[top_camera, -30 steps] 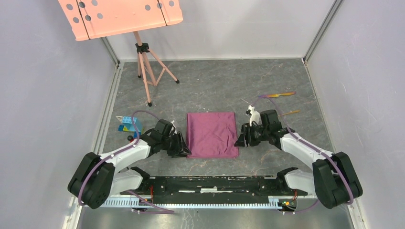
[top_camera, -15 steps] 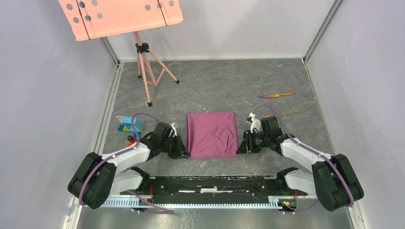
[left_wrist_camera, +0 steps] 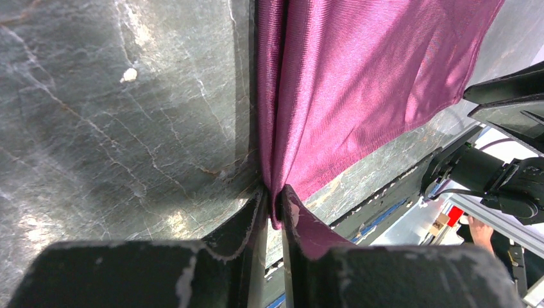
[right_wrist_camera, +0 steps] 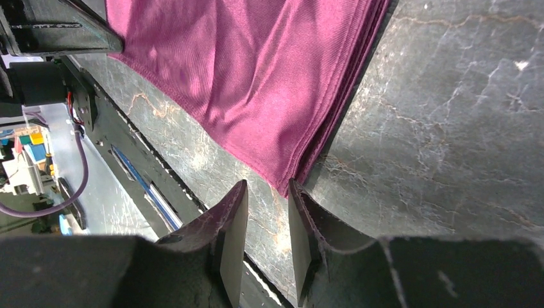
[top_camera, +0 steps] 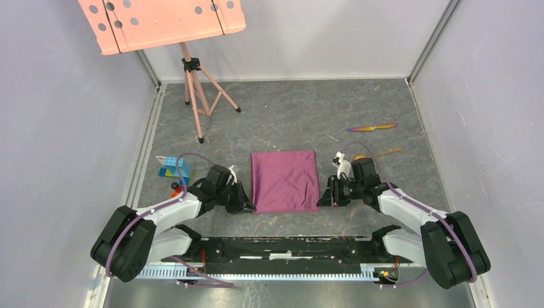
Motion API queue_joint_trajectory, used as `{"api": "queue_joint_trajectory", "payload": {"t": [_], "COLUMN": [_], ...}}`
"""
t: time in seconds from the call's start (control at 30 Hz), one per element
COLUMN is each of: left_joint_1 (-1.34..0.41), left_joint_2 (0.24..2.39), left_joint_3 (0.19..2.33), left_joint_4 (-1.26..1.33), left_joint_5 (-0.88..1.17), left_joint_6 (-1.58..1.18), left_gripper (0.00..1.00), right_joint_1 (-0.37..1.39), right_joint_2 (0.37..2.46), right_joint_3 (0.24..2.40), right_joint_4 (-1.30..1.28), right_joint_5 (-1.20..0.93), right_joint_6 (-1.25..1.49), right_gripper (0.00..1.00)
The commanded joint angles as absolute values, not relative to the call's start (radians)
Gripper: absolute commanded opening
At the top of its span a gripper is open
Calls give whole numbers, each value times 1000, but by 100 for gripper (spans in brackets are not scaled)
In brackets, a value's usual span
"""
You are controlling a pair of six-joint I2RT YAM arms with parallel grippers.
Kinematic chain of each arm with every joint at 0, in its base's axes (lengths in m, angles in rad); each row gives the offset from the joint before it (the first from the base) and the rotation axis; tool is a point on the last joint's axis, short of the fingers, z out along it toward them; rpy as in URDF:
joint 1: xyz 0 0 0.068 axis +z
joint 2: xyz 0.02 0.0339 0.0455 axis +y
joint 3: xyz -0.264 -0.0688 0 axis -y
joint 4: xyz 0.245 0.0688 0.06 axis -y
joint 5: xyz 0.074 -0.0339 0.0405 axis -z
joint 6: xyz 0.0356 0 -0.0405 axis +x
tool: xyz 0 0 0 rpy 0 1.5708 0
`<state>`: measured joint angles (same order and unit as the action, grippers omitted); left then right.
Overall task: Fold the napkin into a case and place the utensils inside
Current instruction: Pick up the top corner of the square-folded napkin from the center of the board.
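The plum-purple napkin (top_camera: 285, 179) lies flat as a folded rectangle in the middle of the table. My left gripper (top_camera: 249, 204) is at its near-left corner, and the left wrist view shows it (left_wrist_camera: 274, 192) shut on a pinched fold of the napkin (left_wrist_camera: 359, 83). My right gripper (top_camera: 323, 197) is at the near-right corner. There its jaws (right_wrist_camera: 268, 185) stand open with a narrow gap, and the napkin's (right_wrist_camera: 256, 77) corner lies just beyond the tips, not between them. The iridescent knife (top_camera: 372, 128) and the gold spoon (top_camera: 383, 153) lie at the far right.
A small blue-and-orange block (top_camera: 173, 167) sits left of the left arm. A pink tripod stand (top_camera: 195, 96) with a perforated pink board (top_camera: 160, 22) is at the back left. Grey walls enclose the table on three sides.
Both grippers slid toward the napkin's near corners. The left one closed onto the cloth. The right one narrowed its gap.
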<state>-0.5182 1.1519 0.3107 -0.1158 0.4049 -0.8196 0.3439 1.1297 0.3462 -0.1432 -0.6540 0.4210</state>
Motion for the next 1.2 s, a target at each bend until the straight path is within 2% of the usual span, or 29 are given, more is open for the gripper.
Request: {"api": "queue_joint_trajectory", "payload": {"t": [0.0,0.33,0.6,0.77,0.9,1.17], "left_joint_1": [-518,-518,-519,-519,-520,-519], "left_joint_2": [1167,1163,1167,1136,1104,1081], "left_joint_3": [295,296,295,296,304,298], "left_joint_4": [-132,-132,-132,-151,-180,-190], "left_joint_5": [394,393,394,394,380,376], "left_joint_6": [-833,-835,-832,-838,-841,-851], "left_gripper": [20,20,19,20,28,35], "right_joint_1": [345,345,345,346,376,533], "right_joint_2": [1144,1147,1145,1159,1195,1400], "right_joint_3": [306,292,294,304,339,514], "right_joint_4": [-48,-32,-7,21,59,219], "right_joint_5": [-692,-690,-689,-689,-700,-699], "right_joint_6": [464,475,498,499,499,561], "right_gripper": [35,38,22,0,0,0]}}
